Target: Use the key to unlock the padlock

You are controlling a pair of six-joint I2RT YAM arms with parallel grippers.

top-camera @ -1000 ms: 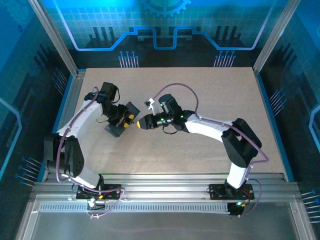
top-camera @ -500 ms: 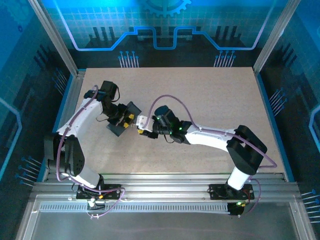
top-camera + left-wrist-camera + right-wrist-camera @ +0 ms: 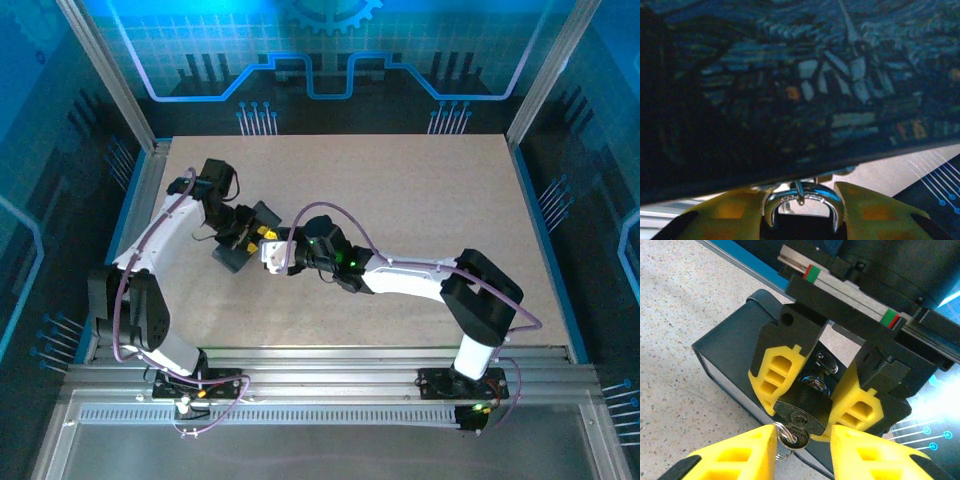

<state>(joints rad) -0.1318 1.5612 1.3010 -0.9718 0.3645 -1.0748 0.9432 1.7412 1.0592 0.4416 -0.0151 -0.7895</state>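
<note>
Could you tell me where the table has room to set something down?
The far right half of the table, beyond the right arm, is bare, as is the strip between that arm and the near edge. It is crowded left of centre, where the left hand and right hand meet at the box.

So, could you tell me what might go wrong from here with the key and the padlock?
First, the key sits at the keyhole of the padlock nearer one finger of the right pincer; whether it is gripped is unclear, so a turn might slip. Second, the left pincer clamps the padlock only by its sides, so twisting might rotate it loose. Third, the box is close behind, leaving little room.
</note>
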